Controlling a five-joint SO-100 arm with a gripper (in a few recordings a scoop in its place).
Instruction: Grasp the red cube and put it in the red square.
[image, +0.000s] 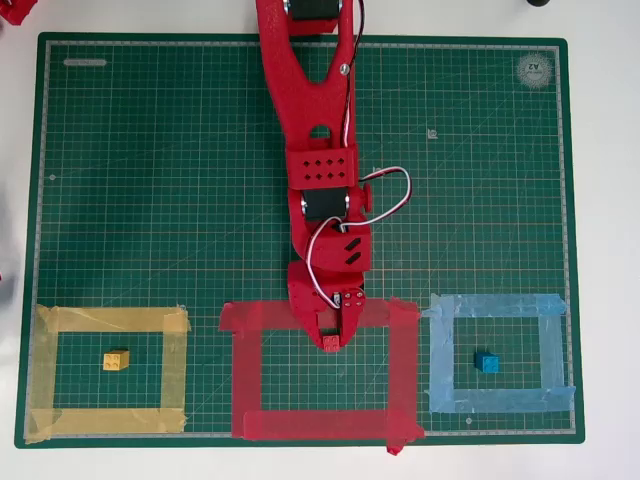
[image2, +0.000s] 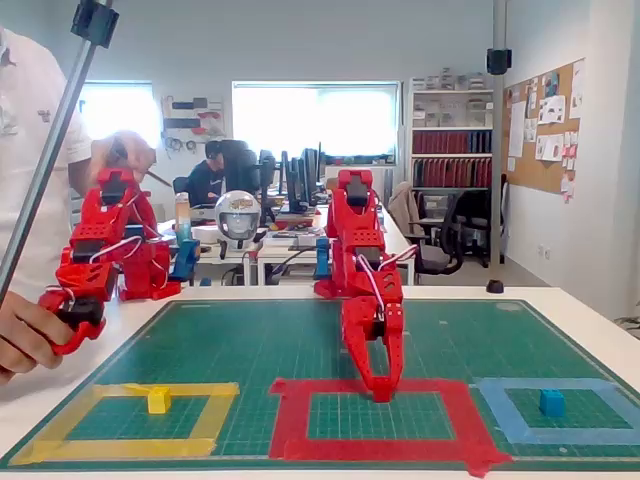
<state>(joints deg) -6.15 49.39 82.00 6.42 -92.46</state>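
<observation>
The red cube (image: 330, 343) shows small dark marks on top and sits at the tip of my red gripper (image: 334, 338). It is just inside the far strip of the red square (image: 247, 372), a wide red tape frame at the mat's front middle. The fingers look shut on the cube. In the fixed view the gripper (image2: 382, 390) points down, its tip at the mat by the far strip of the red square (image2: 290, 420). There the cube blends with the red fingers.
A yellow cube (image: 116, 360) lies inside a yellow tape frame (image: 175, 365) on the left. On the right, a blue cube (image: 487, 363) lies inside a light blue tape frame (image: 440, 355). All of it is on a green cutting mat (image: 150, 180). A person stands at the left edge (image2: 20, 120).
</observation>
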